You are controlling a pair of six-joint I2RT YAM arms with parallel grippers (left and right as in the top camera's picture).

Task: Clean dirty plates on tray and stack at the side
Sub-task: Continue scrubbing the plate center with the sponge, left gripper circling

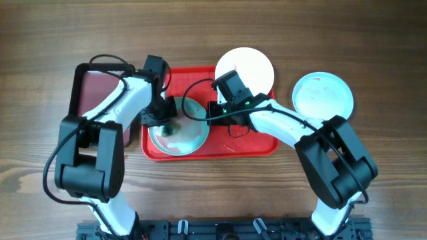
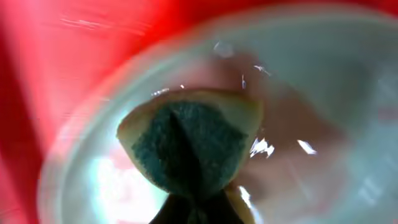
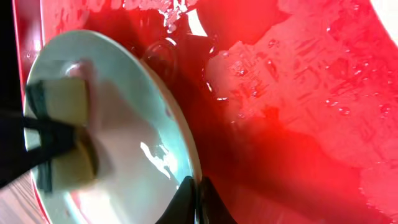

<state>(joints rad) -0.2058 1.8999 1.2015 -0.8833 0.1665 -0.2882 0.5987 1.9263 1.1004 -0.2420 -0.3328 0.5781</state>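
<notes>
**plate_q:** where's the plate being worked on, and what are the arms doing with it?

**yam_watcher:** the pale blue round plate (image 1: 190,137) sits inside the bright red rectangular plastic tray (image 1: 253,143), over at the tray's left end. the left gripper (image 1: 165,121) is pinched shut on a green-and-yellow sponge (image 2: 186,143), with the green scrub face facing up and the yellow side against the inside of the plate. the wrist view is blurry, but there's a pinkish film on the plate around the sponge.

**plate_q:** and the right one?

**yam_watcher:** the right gripper (image 3: 194,186) is closed down tight on the plate's rim on the side facing the middle of the tray. its two fingers meet at the edge with barely any gap. there's a dark shadow under that edge. i can't tell for sure whether the plate is tipped up or lying flat.

**plate_q:** the other plates?

**yam_watcher:** a white round plate (image 1: 250,67) lies at the tray's far right corner, and from above its edge overlaps the rim. a second pale blue plate (image 1: 323,95) lies on the wooden table (image 1: 373,173) to the right, clear of the tray and just beside the white one. the tray floor is wet, with droplets all over it. a black-rimmed maroon tray (image 1: 93,90) sits to the left of the red one, partly under the left arm.
</notes>
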